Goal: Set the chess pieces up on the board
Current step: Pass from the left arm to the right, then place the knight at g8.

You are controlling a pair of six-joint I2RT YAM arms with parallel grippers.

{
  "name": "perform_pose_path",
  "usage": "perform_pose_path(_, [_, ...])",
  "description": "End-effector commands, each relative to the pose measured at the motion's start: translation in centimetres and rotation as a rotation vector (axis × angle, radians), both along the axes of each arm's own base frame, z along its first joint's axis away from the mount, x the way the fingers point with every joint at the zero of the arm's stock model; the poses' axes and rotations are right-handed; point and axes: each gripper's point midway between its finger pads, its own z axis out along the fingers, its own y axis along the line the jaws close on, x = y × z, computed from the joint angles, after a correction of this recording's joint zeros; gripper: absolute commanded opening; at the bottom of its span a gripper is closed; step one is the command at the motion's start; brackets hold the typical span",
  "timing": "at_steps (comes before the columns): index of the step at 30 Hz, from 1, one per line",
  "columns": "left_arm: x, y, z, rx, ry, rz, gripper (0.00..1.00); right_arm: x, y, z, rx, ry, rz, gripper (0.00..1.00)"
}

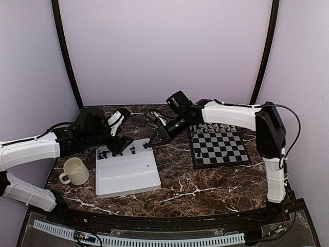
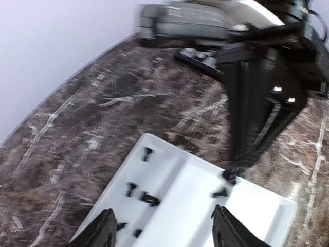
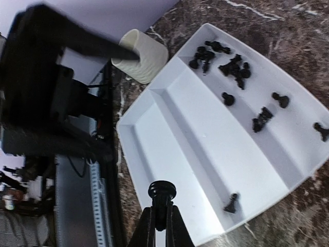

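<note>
The right pincer (image 3: 162, 212), pinching a black piece (image 3: 162, 191) at the white tray (image 3: 169, 134) edge, should carry it level to the board (image 1: 221, 149) and seat it upright mid-square, while the left pincer (image 2: 163, 229) hangs wide.

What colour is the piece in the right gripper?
Black. The piece shows best in the right wrist view, pinched in the right gripper above the tray.

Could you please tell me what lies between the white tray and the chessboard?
In the top view, only bare marble tabletop lies between the tray and the chessboard; the right arm crosses above that strip's far end.
</note>
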Motion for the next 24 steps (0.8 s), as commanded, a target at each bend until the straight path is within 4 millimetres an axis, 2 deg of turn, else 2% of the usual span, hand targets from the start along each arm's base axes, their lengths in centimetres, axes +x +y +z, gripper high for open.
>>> perform_pose_path(1, [3.2,6.0,7.2,-0.038,-0.262,0.367,0.9,1.2,-6.9,0.6,-0.222,-0.432,0.011,0.0])
perform_pose_path(3, [3.5,6.2,9.4,-0.112,-0.322,0.396,0.98,1.4,-9.9,0.0,-0.334,-0.515,0.03,0.0])
perform_pose_path(5, [4.1,5.9,10.6,-0.143,-0.361,0.404,0.99,1.2,-12.9,0.1,-0.415,-0.558,0.061,0.0])
perform_pose_path(6, [4.6,5.6,10.1,-0.109,-0.362,0.4,0.99,1.1,-14.3,0.2,-0.449,-0.577,0.074,0.0])
perform_pose_path(7, [5.2,5.6,10.5,-0.092,-0.379,0.418,0.97,1.0,-15.6,0.1,-0.484,-0.589,0.085,0.0])
perform_pose_path(10, [7.3,5.5,8.6,0.024,-0.377,0.448,0.95,0.0,-19.3,-0.1,-0.58,-0.644,0.132,0.0])
perform_pose_path(12, [8.2,5.4,7.1,0.049,-0.328,0.431,0.89,-0.7,-21.5,-1.6,-0.657,-0.667,0.16,0.0])
perform_pose_path(13, [8.2,4.6,6.5,0.033,-0.294,0.379,0.87,-1.2,-22.6,-2.8,-0.694,-0.671,0.175,0.0])
perform_pose_path(15, [8.2,4.3,5.6,0.023,-0.246,0.348,0.83,-1.8,-24.4,-4.6,-0.758,-0.674,0.192,0.0])
perform_pose_path(19, [8.2,4.7,5.4,0.04,-0.246,0.348,0.82,-1.0,-25.9,-5.7,-0.836,-0.705,0.147,0.0])
perform_pose_path(24, [8.0,5.0,5.4,0.04,-0.244,0.35,0.82,-0.2,-25.6,-7.0,-0.859,-0.689,0.116,0.0])
